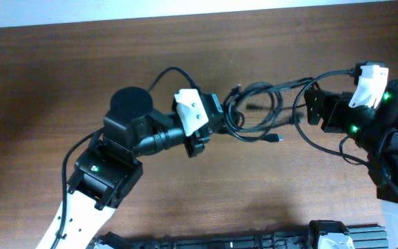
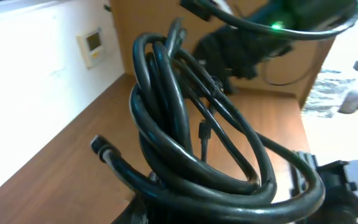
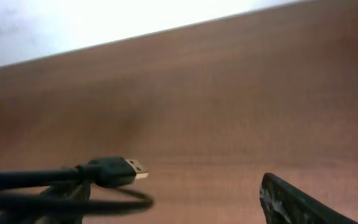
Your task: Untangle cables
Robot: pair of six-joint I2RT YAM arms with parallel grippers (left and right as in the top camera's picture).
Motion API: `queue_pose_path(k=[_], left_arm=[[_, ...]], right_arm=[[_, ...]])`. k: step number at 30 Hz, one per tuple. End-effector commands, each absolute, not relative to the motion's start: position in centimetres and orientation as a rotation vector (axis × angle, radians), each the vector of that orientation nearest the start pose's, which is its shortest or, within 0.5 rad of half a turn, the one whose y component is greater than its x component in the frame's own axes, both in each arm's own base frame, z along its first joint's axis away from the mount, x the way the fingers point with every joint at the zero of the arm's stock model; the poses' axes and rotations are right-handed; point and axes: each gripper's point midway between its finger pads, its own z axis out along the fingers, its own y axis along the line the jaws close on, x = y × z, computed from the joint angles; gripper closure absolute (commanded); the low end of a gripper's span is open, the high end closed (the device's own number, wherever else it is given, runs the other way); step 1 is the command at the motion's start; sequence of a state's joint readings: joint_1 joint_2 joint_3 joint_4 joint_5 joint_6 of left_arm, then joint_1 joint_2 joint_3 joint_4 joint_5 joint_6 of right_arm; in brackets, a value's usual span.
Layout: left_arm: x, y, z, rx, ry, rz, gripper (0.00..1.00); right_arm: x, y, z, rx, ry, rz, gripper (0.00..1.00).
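Where the left gripper (image 1: 221, 123) is closed, the cables (image 1: 253, 108) are clamped at its tip and spread away from it over the table (image 1: 185, 194) as a loose bundle of overlapping loops. Several thin black cords are seen, round in section, smooth and glossy, with highlights along their curves in the left wrist view. In that view a small plug (image 2: 204, 133) is shown hanging inside the loops and a stubby connector (image 2: 100, 145) projects at the bundle's edge; both are too small to identify from overhead. On the side of the bundle away from the left gripper, the right gripper (image 1: 312, 104) is held with its jaws apart and nothing between them. The right wrist view discloses a USB plug (image 3: 133, 168) with a bright metal shell, apart from one dark, rough-edged finger (image 3: 294, 200). The table is matt brown wood grain.
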State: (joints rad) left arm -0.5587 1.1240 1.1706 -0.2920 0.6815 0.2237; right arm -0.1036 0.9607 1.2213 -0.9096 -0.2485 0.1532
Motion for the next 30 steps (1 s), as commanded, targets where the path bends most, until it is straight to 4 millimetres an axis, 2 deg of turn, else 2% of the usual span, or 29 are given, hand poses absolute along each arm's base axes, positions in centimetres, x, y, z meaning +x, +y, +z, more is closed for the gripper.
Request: queue_pose_path(k=[1, 8, 14, 17, 21, 24, 30], left_arm=[[24.9, -26.4, 38.2, 1.096, 1.441, -0.792, 1.00], [25.3, -26.1, 37.9, 1.151, 1.389, -0.686, 1.00], [25.4, -26.1, 37.8, 1.209, 1.332, -0.622, 1.00], [25.0, -26.3, 37.8, 1.269, 1.264, -0.587, 1.00], [23.4, -27.0, 37.7, 1.408, 1.099, -0.560, 1.00], [22.5, -27.6, 36.8, 1.491, 1.026, -0.551, 1.00], [22.5, -27.5, 35.6, 1.560, 0.981, -0.494, 1.00]], right_arm=[[27.5, 2.8, 31.8, 0.002, 2.178, 0.354, 0.14], [24.1, 7.9, 34.7, -0.361, 2.026, 0.572, 0.08], [21.9, 10.1, 36.7, -0.500, 1.912, 0.676, 0.01], [21.4, 10.6, 37.4, -0.528, 1.876, 0.700, 0.01], [21.0, 11.3, 38.3, -0.572, 1.823, 0.738, 0.01], [21.2, 11.2, 38.6, -0.578, 1.807, 0.728, 0.01], [22.5, 10.0, 38.9, -0.537, 1.800, 0.619, 0.01]])
